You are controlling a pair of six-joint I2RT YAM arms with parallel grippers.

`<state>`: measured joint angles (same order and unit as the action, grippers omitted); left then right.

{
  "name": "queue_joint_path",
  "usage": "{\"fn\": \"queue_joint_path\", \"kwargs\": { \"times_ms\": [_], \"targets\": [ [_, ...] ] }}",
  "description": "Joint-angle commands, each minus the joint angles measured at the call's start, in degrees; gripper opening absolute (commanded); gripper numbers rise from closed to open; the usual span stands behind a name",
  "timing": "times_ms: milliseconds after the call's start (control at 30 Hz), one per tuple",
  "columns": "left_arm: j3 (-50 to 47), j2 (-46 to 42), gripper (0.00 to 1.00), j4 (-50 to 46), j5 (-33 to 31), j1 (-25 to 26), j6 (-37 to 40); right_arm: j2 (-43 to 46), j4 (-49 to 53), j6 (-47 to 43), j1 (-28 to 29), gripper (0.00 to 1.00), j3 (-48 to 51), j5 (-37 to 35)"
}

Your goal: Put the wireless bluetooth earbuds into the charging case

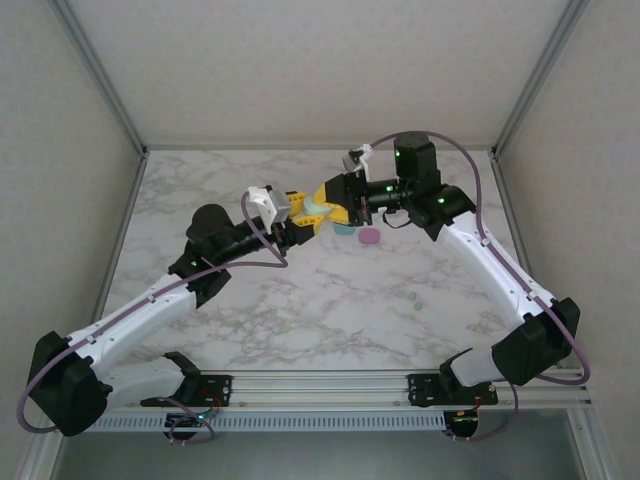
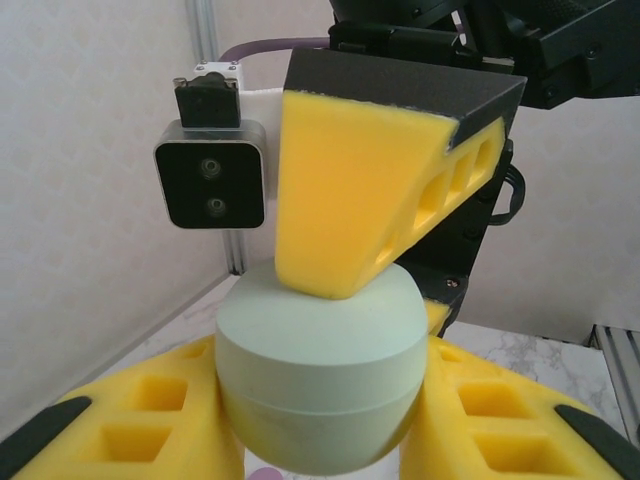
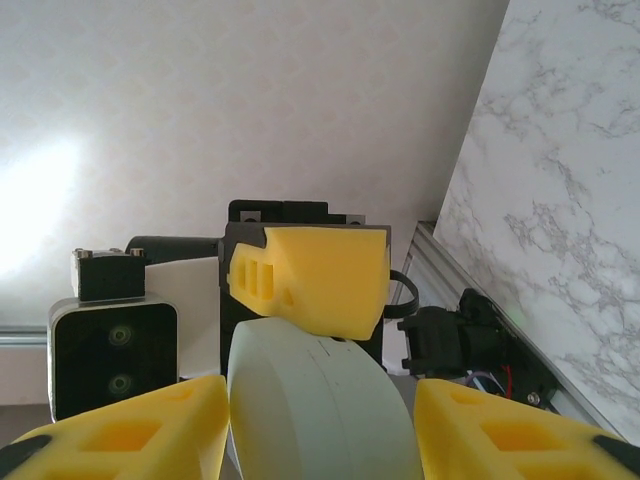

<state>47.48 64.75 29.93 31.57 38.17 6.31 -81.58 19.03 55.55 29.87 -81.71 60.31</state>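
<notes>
Clamped tight in the left gripper (image 2: 320, 430), up off the table at far centre: pale green charging case (image 2: 320, 370), egg-round, with a seam running round its lower part in the left wrist view. No gap at the seam; judged closed.

Straddling the same case from the far right: right gripper (image 3: 320, 425), jaws partway apart. One yellow finger (image 2: 350, 200) pressed on the case's top, the opposite one mostly hidden. Cannot tell whether gripping or merely touching.

Lying on the marble table (image 1: 300, 310), just below and right of the meeting grippers: teal rounded piece (image 1: 343, 229) and pink-purple rounded piece (image 1: 369, 237), close together. Cannot tell whether cases or buds. Nearer and further right, well apart from these: pale green specks (image 1: 419, 305), probably earbuds, too small to confirm.

Step in hand, by judgement: opening the lid two-handed.
- Seat the right fingers wholly on the lid side of the seam and square across the dome. Smooth rounded shell, likely to squirt out of a skewed pinch.
- Keep the left hold firm.
- Swing the lid about its hinge rather than tugging straight off.

Room:
- Wrist cameras (image 2: 210, 185) close to the opposing fingers, so keep motions small.
- Plenty of bare marble near and left for setting down.
- Frame posts (image 1: 100, 75) at the far corners, well clear.
- Avoid dropping the case onto the teal and pink-purple pieces underneath.
</notes>
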Motion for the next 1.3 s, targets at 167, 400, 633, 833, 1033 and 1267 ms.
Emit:
{"fn": "queue_joint_path", "kwargs": {
  "times_ms": [167, 400, 633, 833, 1033, 1267],
  "targets": [
    [2.16, -0.81, 0.19, 0.82, 0.01, 0.5, 0.47, 2.0, -1.04, -0.51, -0.81, 0.32, 1.46, 1.17],
    [2.1, -0.15, 0.31, 2.02, -0.71, 0.5, -1.38, 2.79, -9.28, 4.92, -0.93, 0.16, 4.69, 0.6],
    [1.01, 1.19, 0.49, 6.46, -2.3, 0.41, -5.08, 4.5, -26.0, 16.33, -1.04, 0.12, 10.71, -0.44],
    [1.02, 2.05, 0.51, 7.97, -1.61, 0.39, -6.36, 5.27, -28.94, 18.05, -1.0, 0.12, 11.75, -0.79],
    [1.24, 2.44, 0.57, 6.57, -2.39, 0.36, -5.95, 5.9, -32.08, 20.3, -0.99, 0.12, 12.02, -0.71],
    [1.95, 3.11, 0.56, 9.73, -1.44, 0.41, -7.67, 6.04, -31.86, 20.68, -1.0, 0.13, 13.23, -1.68]
  ]
}}
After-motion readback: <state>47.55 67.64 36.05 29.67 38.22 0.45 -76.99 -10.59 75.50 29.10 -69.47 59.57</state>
